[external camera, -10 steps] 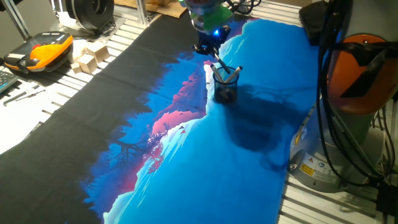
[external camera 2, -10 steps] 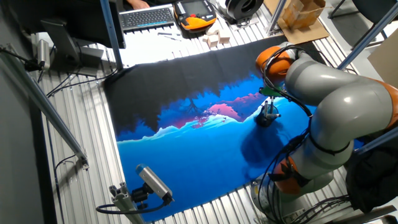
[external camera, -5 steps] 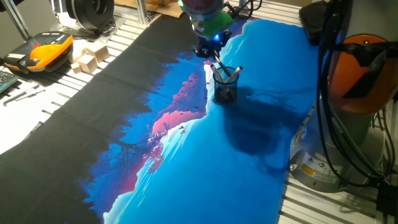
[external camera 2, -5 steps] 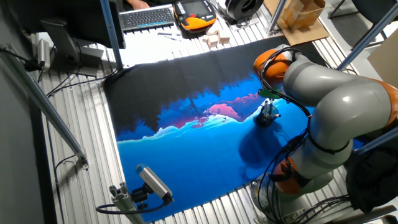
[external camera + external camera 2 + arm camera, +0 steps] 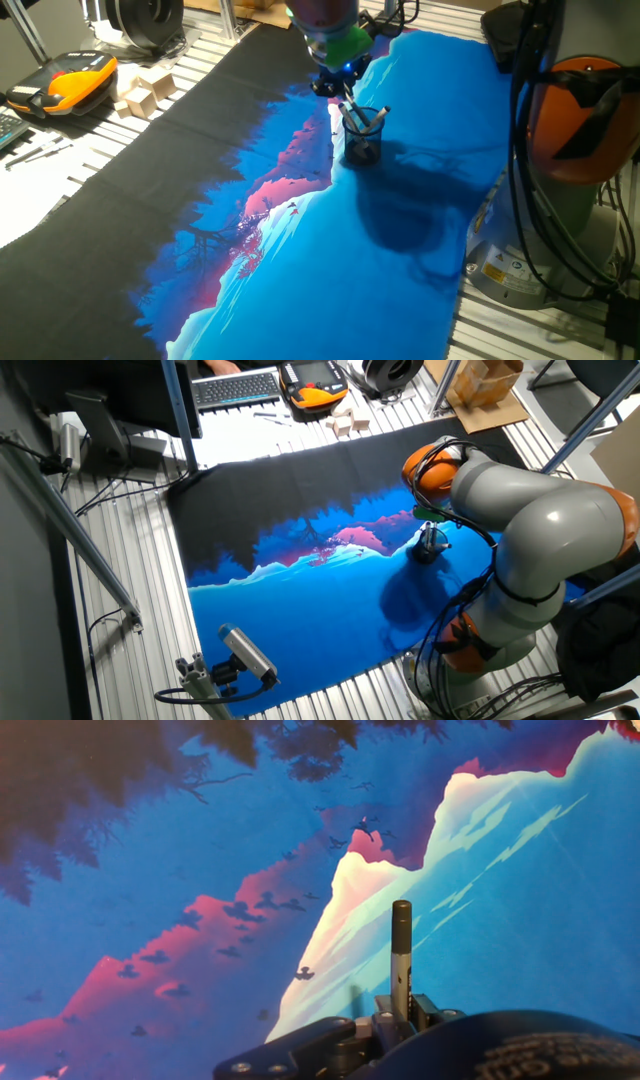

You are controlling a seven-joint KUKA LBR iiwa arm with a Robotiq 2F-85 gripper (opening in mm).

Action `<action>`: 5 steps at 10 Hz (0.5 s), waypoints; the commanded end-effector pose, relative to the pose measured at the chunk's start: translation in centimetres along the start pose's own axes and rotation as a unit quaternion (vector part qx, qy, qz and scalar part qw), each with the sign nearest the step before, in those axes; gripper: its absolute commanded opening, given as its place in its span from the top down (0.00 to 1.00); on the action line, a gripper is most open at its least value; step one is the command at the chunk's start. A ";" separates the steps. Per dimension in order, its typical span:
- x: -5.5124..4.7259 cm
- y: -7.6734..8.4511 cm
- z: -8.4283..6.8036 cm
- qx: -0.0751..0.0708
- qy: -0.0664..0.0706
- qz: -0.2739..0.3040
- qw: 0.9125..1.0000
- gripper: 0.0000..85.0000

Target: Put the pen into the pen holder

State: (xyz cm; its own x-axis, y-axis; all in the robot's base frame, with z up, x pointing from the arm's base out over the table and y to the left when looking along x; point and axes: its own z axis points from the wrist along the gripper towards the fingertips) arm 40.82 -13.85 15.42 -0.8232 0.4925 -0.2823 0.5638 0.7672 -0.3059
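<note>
**Q:** Where do the gripper (image 5: 340, 90) and the pen (image 5: 349, 108) lie?

**A:** The gripper hangs just above the far-left rim of the pen holder (image 5: 363, 138), a dark wire-mesh cup upright on the printed mat (image 5: 300, 240) covering the bench. A thin dark pen leans out of the cup toward the jaws, its lower end inside the mesh and its upper part between them. The jaws grip it; the hand view shows a slim dark rod (image 5: 402, 960) rising from the hand's housing. The other fixed view hides most of this behind the arm (image 5: 540, 530).

**Q:** How should the pen handle?

**A:** Judged light, stiff and smooth, so likely slippery across two narrow jaws. A hold near the upper end suits lowering it; the cup looks light and easy to tip if the pen drags on its rim.
</note>
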 end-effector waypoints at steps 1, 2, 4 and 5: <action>0.0 0.1 0.0 0.000 0.000 0.001 1.000 1.00; 0.0 0.2 0.1 0.004 -0.003 0.006 1.000 1.00; 0.1 0.2 0.3 0.006 -0.006 0.011 1.000 1.00; 0.2 0.3 0.4 0.008 -0.008 0.014 1.000 1.00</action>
State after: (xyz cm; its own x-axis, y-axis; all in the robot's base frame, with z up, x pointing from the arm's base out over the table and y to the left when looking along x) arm 40.85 -13.69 14.84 -0.8060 0.5072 -0.3052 0.5878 0.7465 -0.3119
